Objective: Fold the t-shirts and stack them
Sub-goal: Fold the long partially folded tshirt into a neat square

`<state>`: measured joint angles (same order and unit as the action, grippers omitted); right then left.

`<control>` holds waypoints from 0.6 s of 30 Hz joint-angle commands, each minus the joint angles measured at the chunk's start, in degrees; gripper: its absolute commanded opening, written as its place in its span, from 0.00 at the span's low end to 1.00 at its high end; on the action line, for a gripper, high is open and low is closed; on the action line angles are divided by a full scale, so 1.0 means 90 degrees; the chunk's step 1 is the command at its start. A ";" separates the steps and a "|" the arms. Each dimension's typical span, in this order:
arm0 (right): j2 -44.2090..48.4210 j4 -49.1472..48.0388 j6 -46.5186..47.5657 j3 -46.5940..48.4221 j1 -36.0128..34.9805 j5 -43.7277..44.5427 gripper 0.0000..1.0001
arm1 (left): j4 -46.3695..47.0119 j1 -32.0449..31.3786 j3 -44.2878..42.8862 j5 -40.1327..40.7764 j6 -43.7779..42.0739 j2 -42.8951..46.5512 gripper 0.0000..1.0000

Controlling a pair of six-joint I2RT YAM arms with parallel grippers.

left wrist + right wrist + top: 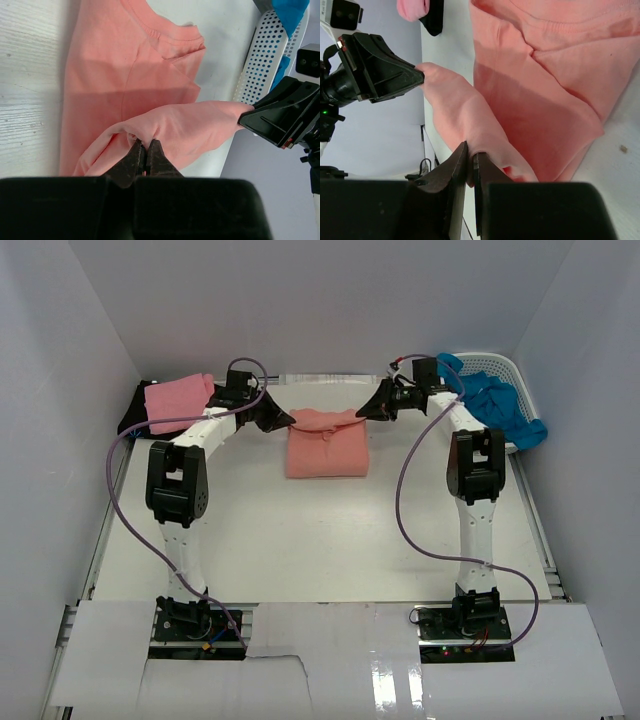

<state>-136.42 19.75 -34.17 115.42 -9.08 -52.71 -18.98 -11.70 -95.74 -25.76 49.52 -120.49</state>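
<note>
**Both claws clamped on the coral shirt's far edge**

Top view. The coral shirt (pixel 327 452) lies part-folded on the tabletop (pixel 330 550), in the middle and towards the far side. My left claw (pixel 284 422) sits at its far left corner and my right claw (pixel 366 412) at its far right corner. Each is closed on cloth there. A pink shirt (pixel 178 402) lies folded at the far left, and a black shirt (pixel 134 416) shows at its left edge. Blue shirts (pixel 500 405) spill over the near rim of a white basket (pixel 498 364) in the far right corner.

Left wrist view. My left claw (pixel 146 150) has its jaws pressed together on a pinch of coral cloth. A raised strip of that cloth runs from my jaws to the right claw (pixel 245 117), which grips its other end. Beneath the strip the rest of the shirt (pixel 115 75) lies flat on the tabletop, collar visible. The basket wall (pixel 260 55) and some blue cloth (pixel 291 10) stand beyond.

Right wrist view. My right claw (pixel 471 150) is likewise clamped on the coral cloth, jaws nearly touching. The same raised strip leads to the left claw (pixel 420 76), closed on the opposite end. The shirt body (pixel 545 90) lies flat below. The pink (pixel 412 7) and black (pixel 434 17) shirts appear at the top edge, touching each other.
</note>
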 commanded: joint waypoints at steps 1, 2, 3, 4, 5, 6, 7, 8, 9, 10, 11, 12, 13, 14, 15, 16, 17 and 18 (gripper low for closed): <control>-0.0164 -0.0523 -0.0343 0.0340 0.0042 -0.0374 0.12 | 0.0068 0.0090 -0.0250 0.0020 0.0006 0.0028 0.00; -0.0222 -0.0602 -0.0382 0.0350 0.0033 -0.0393 0.13 | 0.0068 0.0090 -0.0270 0.0030 0.0006 0.0009 0.00; -0.0300 -0.0709 -0.0460 0.0360 0.0042 -0.0442 0.13 | 0.0078 0.0109 -0.0280 0.0030 0.0006 -0.0030 0.00; -0.0330 -0.0787 -0.0509 0.0369 0.0052 -0.0471 0.13 | 0.0088 0.0109 -0.0280 0.0040 0.0016 -0.0050 0.00; -0.0379 -0.0856 -0.0568 0.0369 0.0042 -0.0501 0.14 | 0.0107 0.0109 -0.0270 0.0040 0.0025 -0.0069 0.00; -0.0418 -0.1040 -0.0636 0.0379 0.0042 -0.0578 0.14 | 0.0136 0.0119 -0.0260 0.0040 0.0035 -0.0079 0.00; -0.0447 -0.1158 -0.0772 0.0379 0.0042 -0.0627 0.14 | 0.0166 0.0129 -0.0251 0.0049 0.0055 -0.0099 0.00; -0.0535 -0.1285 -0.0860 0.0379 0.0033 -0.0657 0.13 | 0.0195 0.0129 -0.0231 0.0059 0.0074 -0.0109 0.00; -0.0565 -0.1711 -0.0968 0.0341 0.0042 -0.0764 0.14 | 0.0321 0.0138 -0.0154 0.0069 0.0094 -0.0099 0.00; -0.0584 -0.2064 -0.1133 0.0263 0.0042 -0.0842 0.14 | 0.0390 0.0138 -0.0114 0.0079 0.0161 -0.0099 0.00; -0.0604 -0.2522 -0.1599 0.0156 0.0042 -0.0901 0.13 | 0.0439 0.0138 -0.0075 0.0108 0.0191 -0.0099 0.00; -0.0643 -0.2874 -0.1816 0.0029 0.0042 -0.0988 0.13 | 0.0575 0.0148 -0.0026 0.0137 0.0230 -0.0099 0.00; -0.0740 -0.3400 -0.1992 0.0037 0.0042 -0.1028 0.12 | 0.0682 0.0138 0.0023 0.0137 0.0289 -0.0099 0.01; -0.0799 -0.3560 -0.2255 0.0105 0.0042 -0.1077 0.12 | 0.0877 0.0138 0.0100 0.0147 0.0337 -0.0089 0.01; -0.0857 -0.3726 -0.2383 0.0144 0.0042 -0.1106 0.12 | 0.0956 0.0138 0.0130 0.0157 0.0367 -0.0099 0.01; -0.0935 -0.4124 -0.2510 0.0135 0.0042 -0.1126 0.12 | 0.1044 0.0138 0.0140 0.0167 0.0387 -0.0099 0.02; -0.0965 -0.4292 -0.2637 0.0116 0.0042 -0.1136 0.13 | 0.1103 0.0138 0.0131 0.0196 0.0387 -0.0128 0.03; -0.1004 -0.4439 -0.2880 0.0096 0.0042 -0.1145 0.16 | 0.1181 0.0138 0.0101 0.0215 0.0377 -0.0148 0.15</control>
<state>-144.07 -8.47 -52.66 115.66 -9.02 -60.20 -13.15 -10.81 -95.04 -24.67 52.03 -121.64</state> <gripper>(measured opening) 0.153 0.110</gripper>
